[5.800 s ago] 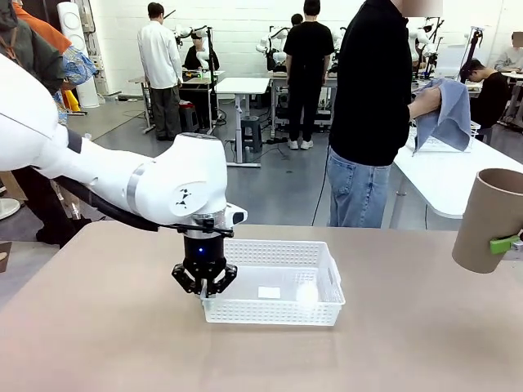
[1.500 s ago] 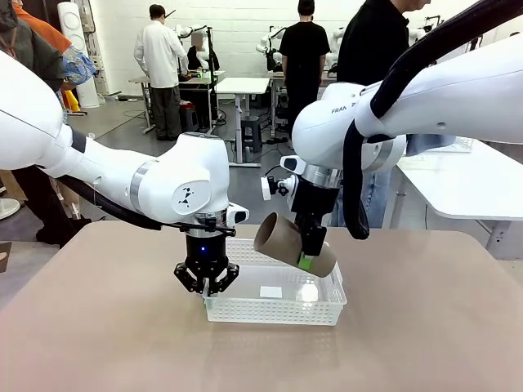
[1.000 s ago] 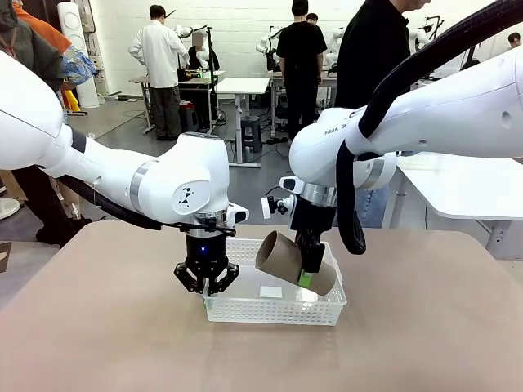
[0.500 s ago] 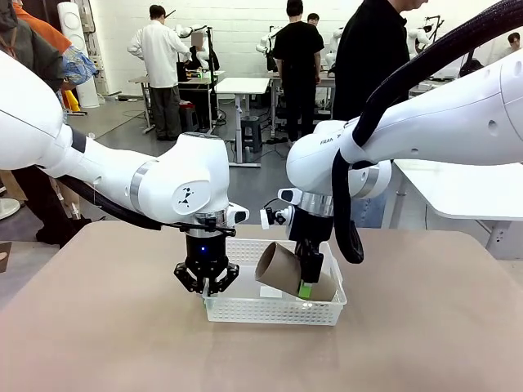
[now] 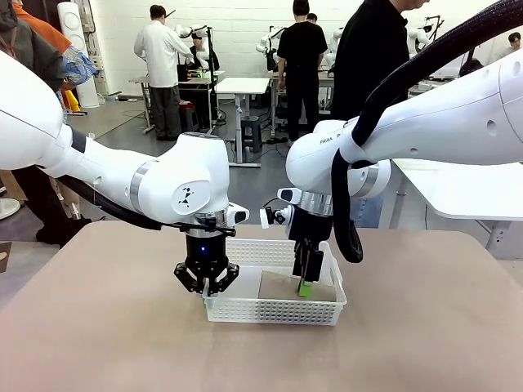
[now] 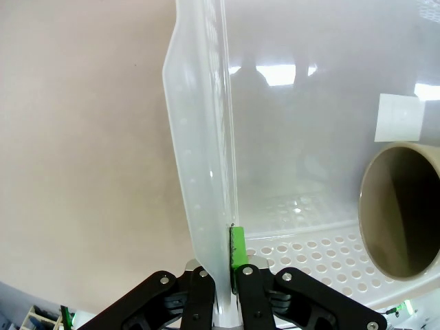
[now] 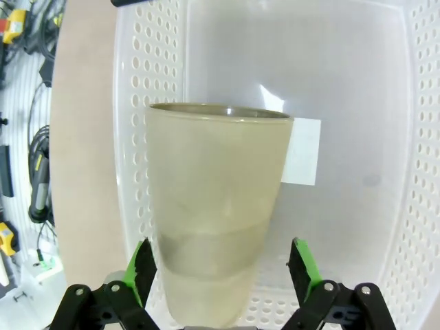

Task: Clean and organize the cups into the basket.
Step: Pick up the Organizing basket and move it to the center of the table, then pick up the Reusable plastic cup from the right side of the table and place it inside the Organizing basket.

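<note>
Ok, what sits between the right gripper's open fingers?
The tan cup, lying on its side in the white basket; the right wrist view shows it.

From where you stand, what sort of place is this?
Probably a robotics lab or workshop: two white robot arms work over a basket here, people stand at white workbenches behind, and cables lie beside the table.
</note>
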Available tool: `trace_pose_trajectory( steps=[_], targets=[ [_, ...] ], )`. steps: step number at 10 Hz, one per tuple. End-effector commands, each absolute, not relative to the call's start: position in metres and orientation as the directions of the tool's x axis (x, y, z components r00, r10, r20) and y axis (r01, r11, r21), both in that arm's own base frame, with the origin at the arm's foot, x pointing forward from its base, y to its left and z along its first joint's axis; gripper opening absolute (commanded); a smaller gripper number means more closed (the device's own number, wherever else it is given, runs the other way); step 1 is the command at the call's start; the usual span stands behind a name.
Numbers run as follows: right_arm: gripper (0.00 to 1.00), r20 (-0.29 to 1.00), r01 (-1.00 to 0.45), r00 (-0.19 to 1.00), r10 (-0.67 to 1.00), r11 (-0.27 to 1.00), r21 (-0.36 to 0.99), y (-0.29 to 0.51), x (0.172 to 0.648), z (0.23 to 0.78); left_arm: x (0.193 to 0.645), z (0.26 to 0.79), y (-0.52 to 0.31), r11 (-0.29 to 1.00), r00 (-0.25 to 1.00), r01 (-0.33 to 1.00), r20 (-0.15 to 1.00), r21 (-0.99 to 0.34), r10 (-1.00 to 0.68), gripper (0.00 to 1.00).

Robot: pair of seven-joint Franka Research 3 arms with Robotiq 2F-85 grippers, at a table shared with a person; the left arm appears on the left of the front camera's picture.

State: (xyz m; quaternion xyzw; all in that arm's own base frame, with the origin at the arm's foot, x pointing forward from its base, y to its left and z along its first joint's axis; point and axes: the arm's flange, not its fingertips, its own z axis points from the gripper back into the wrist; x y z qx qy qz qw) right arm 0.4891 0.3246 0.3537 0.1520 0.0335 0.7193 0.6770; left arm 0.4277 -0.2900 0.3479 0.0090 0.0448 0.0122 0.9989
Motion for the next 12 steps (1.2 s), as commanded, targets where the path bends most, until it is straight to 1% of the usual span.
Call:
trace_pose_trajectory(
  steps=[1,4,5,6,7,8,9,10,11,12],
  targets=[
    [1.0,0.192,-0.957,-0.034,0.981,-0.088,0.278,0.325,0.492,0.356,0.425,0.347,-0.289,0.999,0.996,-0.023,-0.088,0.023,0.025,0.0],
    [1.0,0.209,-0.965,-0.035,0.977,-0.088,0.249,0.315,0.486,0.367,0.425,0.347,-0.289,0.999,0.996,-0.023,-0.088,0.023,0.025,0.0],
    [1.0,0.259,-0.976,-0.058,0.964,-0.109,0.188,0.289,0.474,0.39,0.425,0.347,-0.289,0.999,0.996,-0.023,-0.088,0.023,0.025,0.0],
    [1.0,0.326,-0.988,-0.061,0.943,-0.104,0.115,0.256,0.466,0.405,0.425,0.347,-0.289,0.999,0.996,-0.023,-0.088,0.023,0.025,0.0],
    [1.0,0.433,-0.991,-0.071,0.899,-0.113,0.073,0.213,0.46,0.414,0.425,0.347,-0.289,0.999,0.996,-0.023,-0.088,0.023,0.025,0.0],
    [1.0,0.524,-0.989,-0.105,0.845,-0.142,0.03,0.175,0.456,0.415,0.425,0.347,-0.289,0.999,0.996,-0.023,-0.088,0.023,0.025,0.0],
    [1.0,0.602,-0.988,-0.12,0.79,-0.153,0.003,0.145,0.454,0.413,0.425,0.347,-0.289,0.999,0.996,-0.023,-0.088,0.023,0.025,0.0],
    [1.0,0.688,-0.988,-0.144,0.712,-0.138,-0.064,0.103,0.449,0.405,0.425,0.347,-0.289,0.999,0.996,-0.023,-0.088,0.023,0.025,0.0],
    [1.0,0.749,-0.988,-0.141,0.647,-0.139,-0.066,0.078,0.447,0.397,0.425,0.347,-0.289,0.999,0.996,-0.023,-0.088,0.023,0.025,0.0],
    [1.0,0.827,-0.99,-0.136,0.546,-0.103,-0.095,0.04,0.442,0.383,0.425,0.347,-0.289,0.999,0.996,-0.023,-0.088,0.023,0.025,0.0]
  ],
)
